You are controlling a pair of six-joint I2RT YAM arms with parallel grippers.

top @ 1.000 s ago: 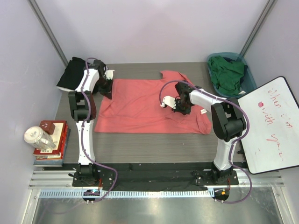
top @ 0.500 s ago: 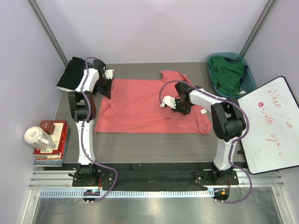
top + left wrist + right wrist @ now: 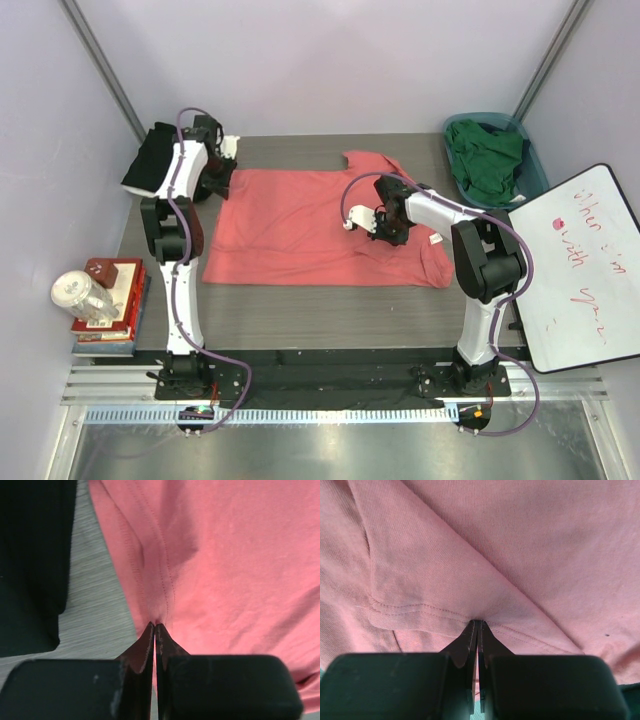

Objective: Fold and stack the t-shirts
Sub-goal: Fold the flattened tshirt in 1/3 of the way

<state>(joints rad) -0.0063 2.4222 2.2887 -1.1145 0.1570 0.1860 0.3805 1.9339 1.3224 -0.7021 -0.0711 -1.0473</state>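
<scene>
Left end effector (image 3: 224,163) farther back

From above, your left arm (image 3: 175,190) hides part of the black t-shirt (image 3: 145,170). The whiteboard (image 3: 580,270) runs past the right edge, its writing illegible. Both wrist views crop the coral-pink t-shirt (image 3: 225,555).

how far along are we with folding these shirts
Done: the black shirt lies at the far left corner of the table, apparently folded. In hand: the coral-pink shirt lies spread out, the left gripper shut on its left edge, the right gripper shut on a hemmed fold near its right side. Left: the dark green shirt sits crumpled in the teal basket; nothing is stacked.
</scene>
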